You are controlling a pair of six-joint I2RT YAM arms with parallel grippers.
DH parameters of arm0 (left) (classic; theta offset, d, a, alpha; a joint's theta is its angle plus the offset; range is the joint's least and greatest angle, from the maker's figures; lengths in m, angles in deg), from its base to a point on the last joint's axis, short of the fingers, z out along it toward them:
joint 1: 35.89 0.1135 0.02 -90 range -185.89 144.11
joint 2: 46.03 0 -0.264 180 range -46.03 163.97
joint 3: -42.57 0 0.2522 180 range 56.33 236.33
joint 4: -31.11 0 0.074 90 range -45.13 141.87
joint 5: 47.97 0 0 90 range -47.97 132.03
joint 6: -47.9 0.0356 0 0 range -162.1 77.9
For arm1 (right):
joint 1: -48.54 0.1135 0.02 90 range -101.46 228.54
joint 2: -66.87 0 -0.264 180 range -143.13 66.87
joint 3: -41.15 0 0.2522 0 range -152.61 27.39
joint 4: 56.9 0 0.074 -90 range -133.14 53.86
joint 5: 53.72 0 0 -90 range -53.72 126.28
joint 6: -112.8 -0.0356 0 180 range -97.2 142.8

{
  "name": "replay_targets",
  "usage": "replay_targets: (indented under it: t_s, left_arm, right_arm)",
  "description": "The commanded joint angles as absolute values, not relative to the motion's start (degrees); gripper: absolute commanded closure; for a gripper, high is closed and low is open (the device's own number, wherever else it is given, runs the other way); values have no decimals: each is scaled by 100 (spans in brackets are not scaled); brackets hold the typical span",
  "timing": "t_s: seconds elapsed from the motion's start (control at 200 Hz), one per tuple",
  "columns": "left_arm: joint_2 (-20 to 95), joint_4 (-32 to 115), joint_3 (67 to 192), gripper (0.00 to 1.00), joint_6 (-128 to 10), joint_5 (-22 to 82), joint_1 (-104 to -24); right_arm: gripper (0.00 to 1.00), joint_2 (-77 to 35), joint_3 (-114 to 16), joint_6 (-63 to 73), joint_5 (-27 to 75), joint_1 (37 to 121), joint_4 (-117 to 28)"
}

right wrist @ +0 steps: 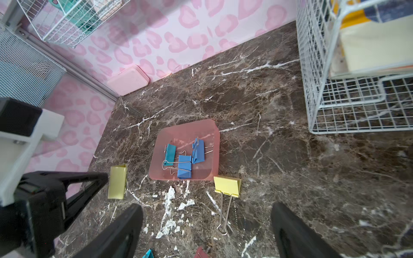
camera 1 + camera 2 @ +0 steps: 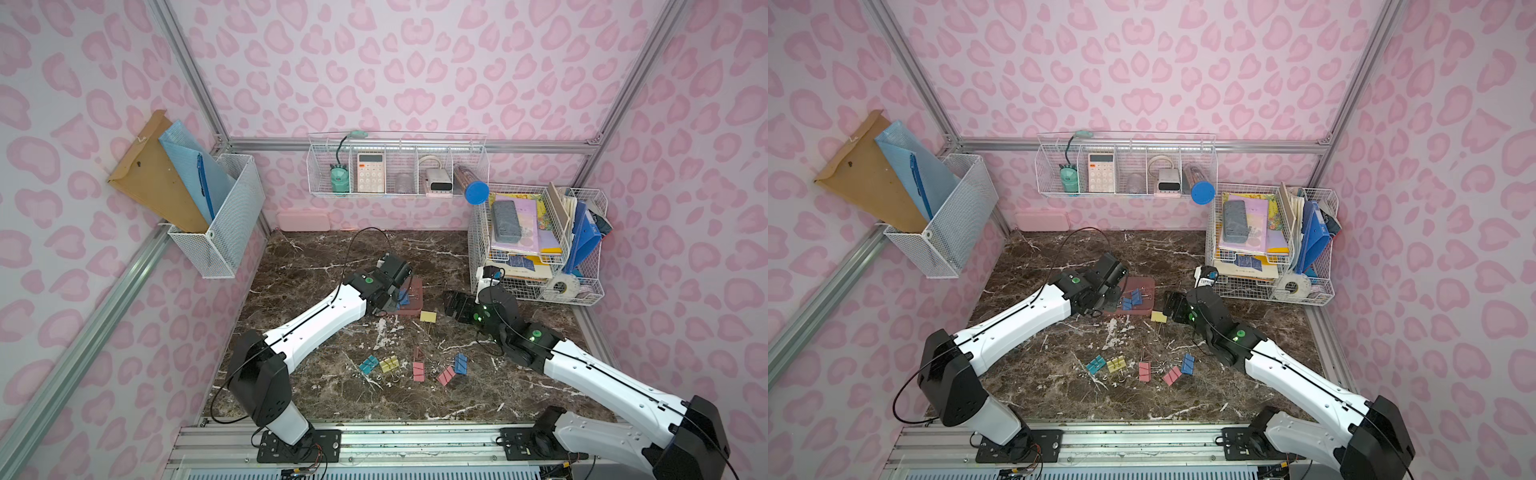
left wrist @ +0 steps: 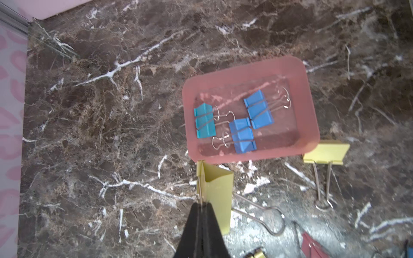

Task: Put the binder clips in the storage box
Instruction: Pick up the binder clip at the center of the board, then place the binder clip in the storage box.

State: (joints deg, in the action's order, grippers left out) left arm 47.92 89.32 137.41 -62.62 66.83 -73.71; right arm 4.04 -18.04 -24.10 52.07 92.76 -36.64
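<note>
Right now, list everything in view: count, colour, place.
storage box: one, dusty pink, middle of the table.
boxed clips: three, one teal and two blue, inside the box.
loose yellow clip: one, yellow, beside the box.
front clips: about six, teal, yellow, pink, dark red and blue, table front.
case: one, pale pink, against the back wall.
wire baskets: several, white, along the walls.
left gripper: shut on held yellow clip, beside the box.
right gripper: open, near loose yellow clip.

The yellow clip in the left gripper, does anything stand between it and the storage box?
Nothing visible does. The left gripper is shut on the yellow clip's wire handle, close beside the storage box's rim, only bare table between. The three clips inside leave free floor.
</note>
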Motion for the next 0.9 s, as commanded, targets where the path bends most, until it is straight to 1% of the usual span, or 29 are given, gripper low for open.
replay_targets:
  t_s: [0.0,0.29,0.536,0.896]
  left_arm:
    - [5082,8636,13924,100,-5828,6581,-7134]
    - [6316,8302,14973,100,-5718,5771,-6552]
    - [7428,8380,15948,100,-5497,5521,-6526]
    - [7949,8362,16002,100,-5301,5505,-6532]
  right_arm:
    - [7,446,-1742,-2536,5226,9265,-3825]
    - [7,406,-1713,-2567,5095,9257,-3827]
    - [7,342,-1695,-2577,5026,9238,-3864]
    - [7,420,-1594,-2565,4933,9143,-3861]
